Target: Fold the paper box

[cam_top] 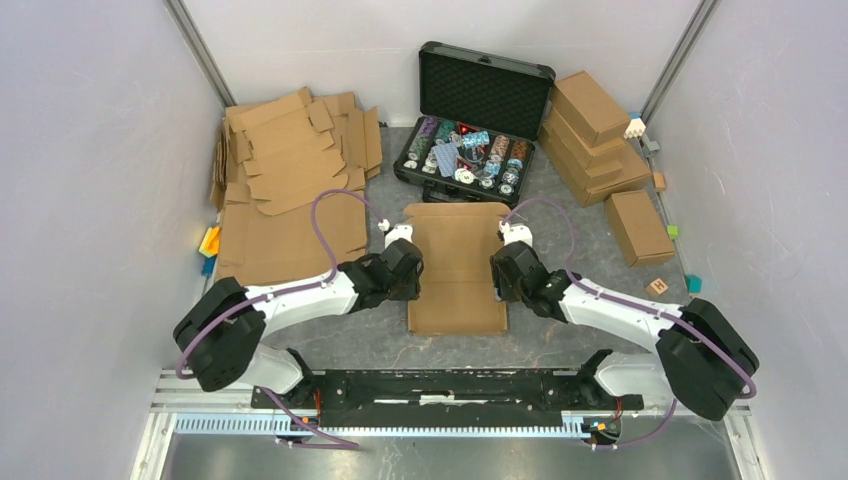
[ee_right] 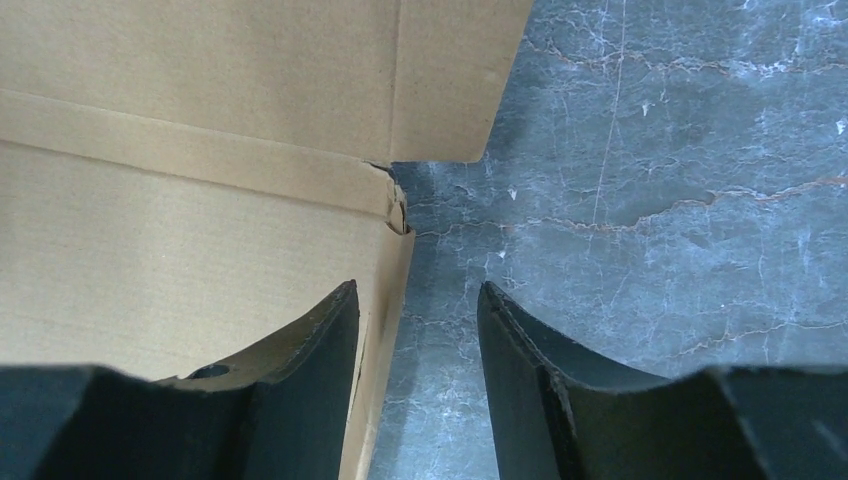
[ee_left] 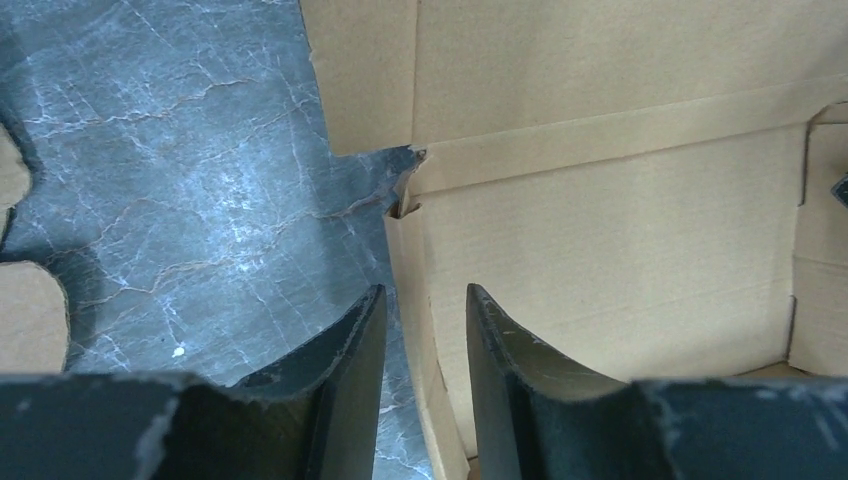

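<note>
The paper box [cam_top: 458, 262] lies in the middle of the table, its lid panel flat toward the back and its two long side walls raised. My left gripper [cam_top: 414, 268] is open astride the left wall [ee_left: 412, 300], one finger [ee_left: 365, 340] outside over the table and the other inside the box, with a gap on both sides. My right gripper [cam_top: 501, 268] is open astride the right wall [ee_right: 392, 290]. Its inner finger [ee_right: 330, 340] rests close against the cardboard, while the outer one stands well clear over the table.
Flat cardboard blanks are piled at the back left [cam_top: 290, 150], with one more [cam_top: 285, 245] beside my left arm. An open black case of chips [cam_top: 470, 120] stands behind the box. Finished boxes [cam_top: 590, 135] are stacked back right, and one [cam_top: 638, 225] sits alone. Small coloured blocks [cam_top: 658, 287] lie nearby.
</note>
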`<state>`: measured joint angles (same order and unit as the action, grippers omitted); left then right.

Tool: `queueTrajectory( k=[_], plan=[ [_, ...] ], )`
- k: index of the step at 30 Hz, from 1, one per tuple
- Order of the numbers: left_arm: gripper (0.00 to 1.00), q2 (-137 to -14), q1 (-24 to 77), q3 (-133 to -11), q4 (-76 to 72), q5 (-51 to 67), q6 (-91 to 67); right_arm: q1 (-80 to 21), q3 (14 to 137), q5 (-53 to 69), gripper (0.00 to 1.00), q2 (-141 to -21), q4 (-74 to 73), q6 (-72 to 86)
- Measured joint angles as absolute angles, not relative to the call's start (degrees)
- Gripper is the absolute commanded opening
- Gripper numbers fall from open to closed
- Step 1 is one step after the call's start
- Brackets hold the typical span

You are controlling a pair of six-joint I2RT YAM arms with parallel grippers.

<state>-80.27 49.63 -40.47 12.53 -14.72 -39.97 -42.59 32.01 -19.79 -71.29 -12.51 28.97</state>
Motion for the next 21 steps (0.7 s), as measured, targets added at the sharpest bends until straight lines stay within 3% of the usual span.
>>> queueTrajectory(
  k=[11, 15, 18, 21],
  plan=[
    [0.34, -85.4, 49.5, -43.2, 16.4, -17.0, -38.4, -42.6, 32.0, -20.6, 0.44, -75.9, -10.2, 28.2],
    [0.19, -87.0, 49.2, -44.3, 16.2, -16.8, -38.3, -42.6, 32.0, -20.6, 0.38, -76.2, -9.4, 28.1],
    [0.02, -87.7, 49.2, -44.9, 15.6, -16.6, -38.3, -42.6, 32.0, -20.5, 0.27, -76.6, -8.3, 27.9],
    [0.02, -88.3, 48.9, -45.5, 15.0, -16.8, -38.3, -42.7, 32.1, -19.8, 0.16, -76.9, -7.6, 27.5]
  ],
)
